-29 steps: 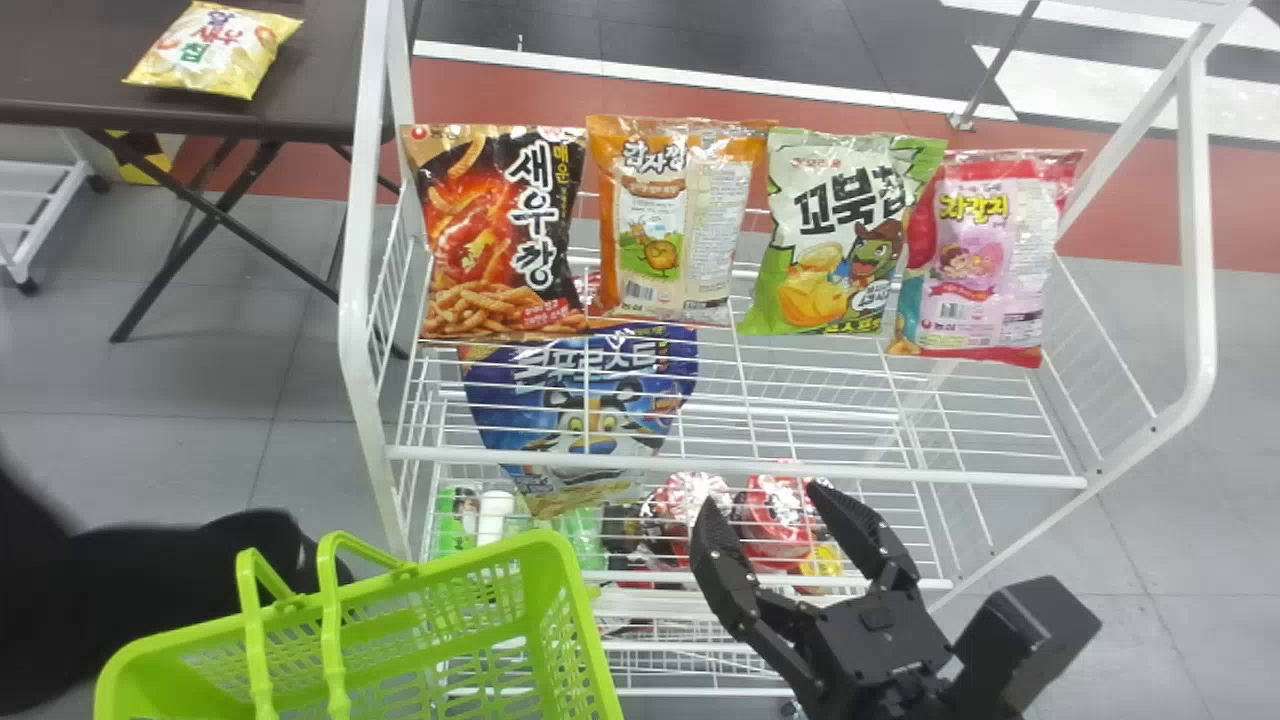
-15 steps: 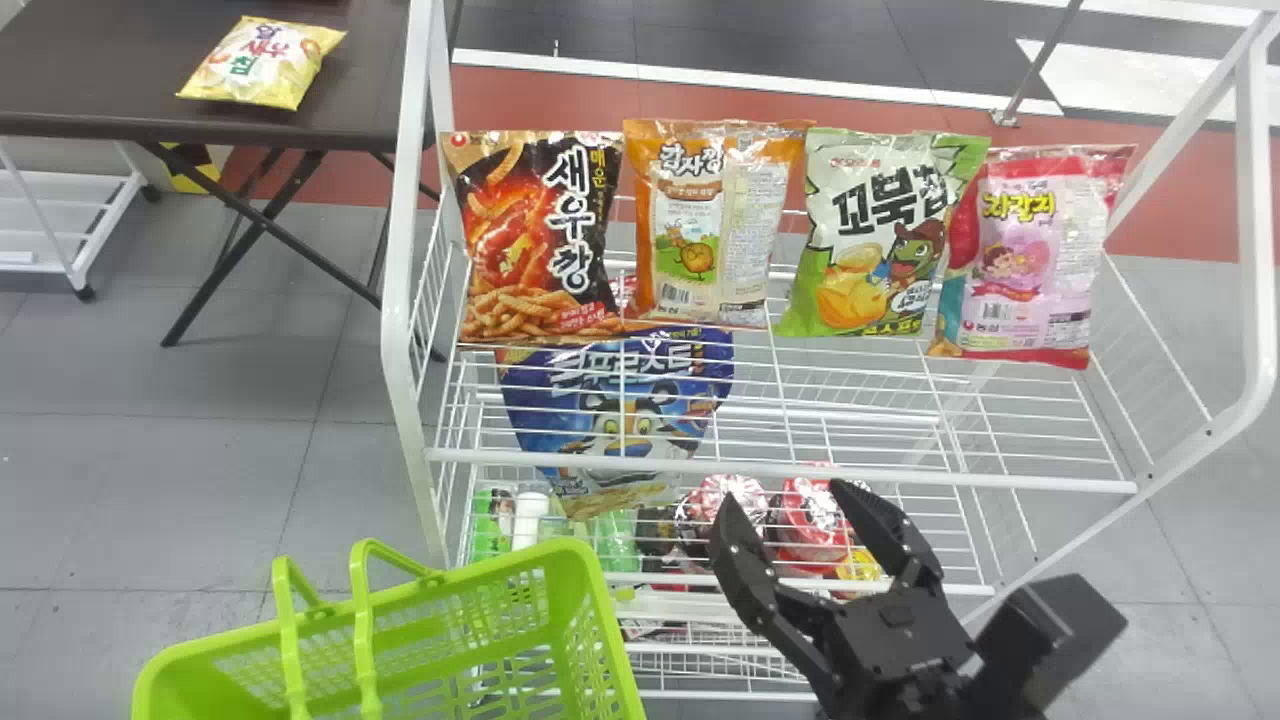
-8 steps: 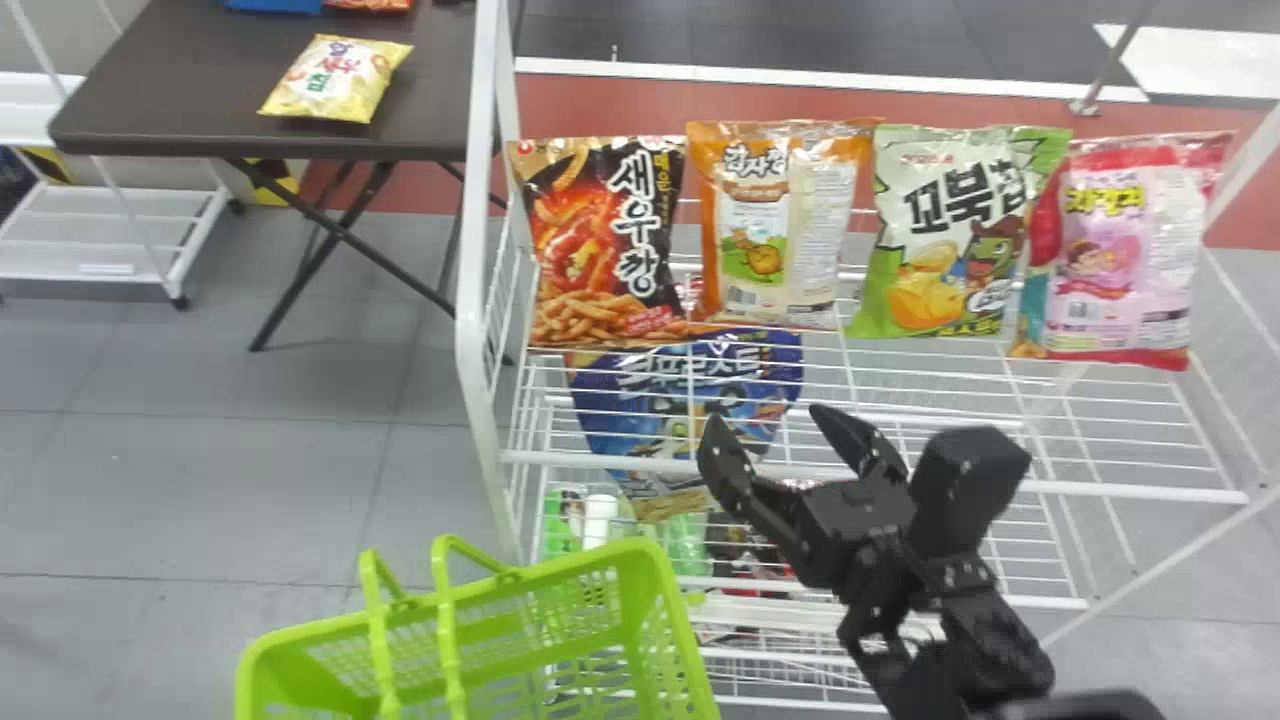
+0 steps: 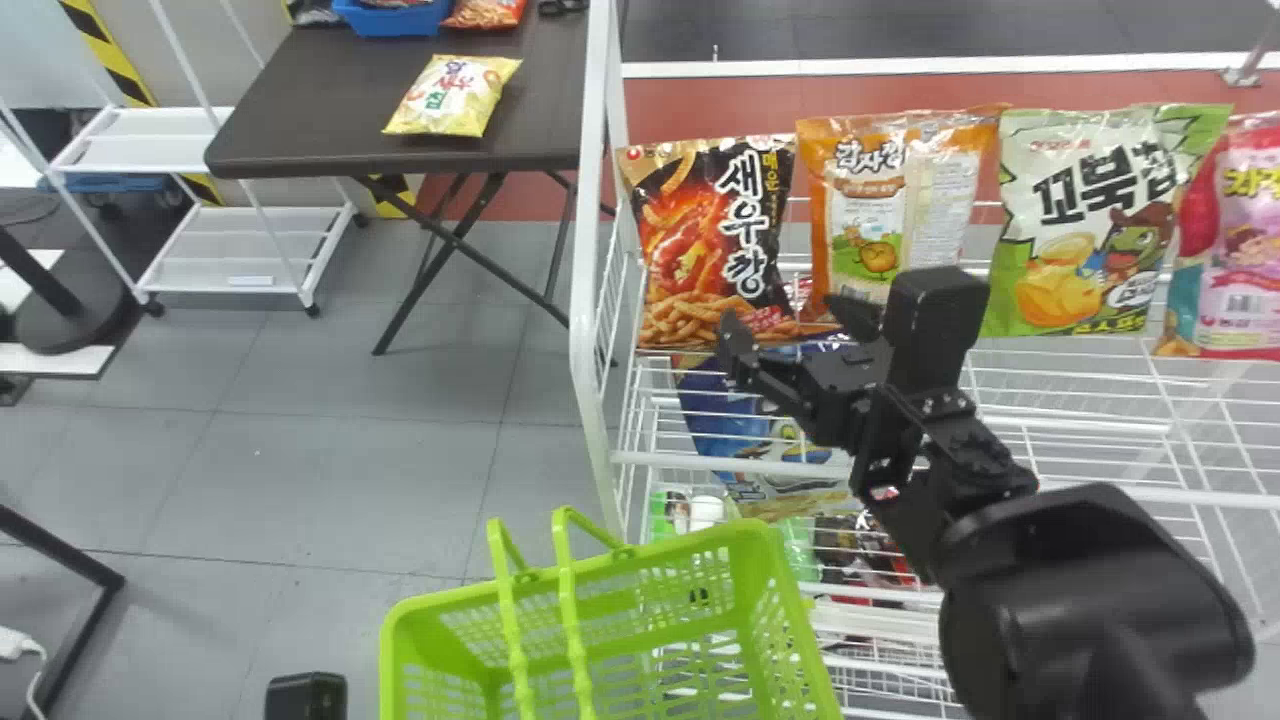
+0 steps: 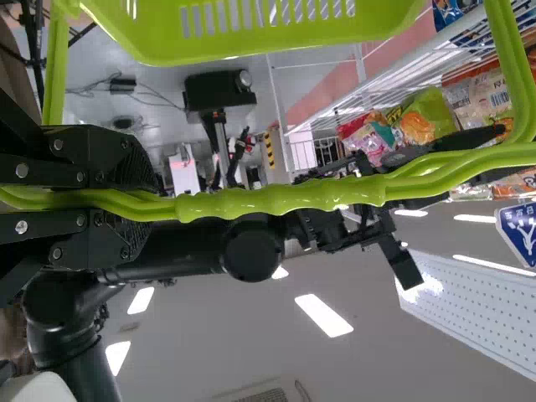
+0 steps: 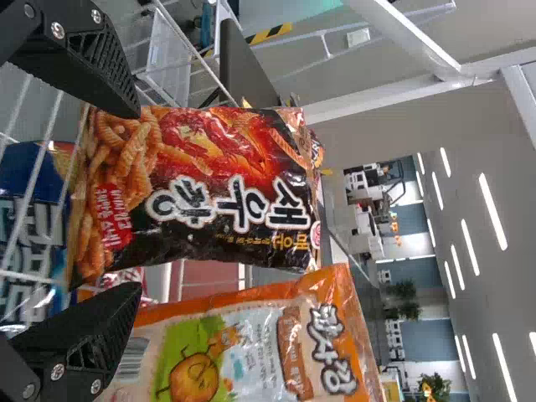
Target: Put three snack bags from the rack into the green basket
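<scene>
One black snack bag (image 4: 708, 225) stands just beyond the right tool (image 4: 786, 310), fingers parted.

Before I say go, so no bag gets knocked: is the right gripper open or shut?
Open: the right gripper has its fingers wide apart, and the black snack bag shows between them.

Head view: pink bag (image 4: 1240, 270), three o'clock, cut off by the edge. Basket (image 4: 408, 606), six o'clock, bottom cut off. Blue bag (image 4: 730, 410), near the centre, partly hidden behind rack (image 4: 594, 250) wires and right gripper (image 4: 792, 318). Packs (image 4: 850, 545) below: unidentifiable.
</scene>
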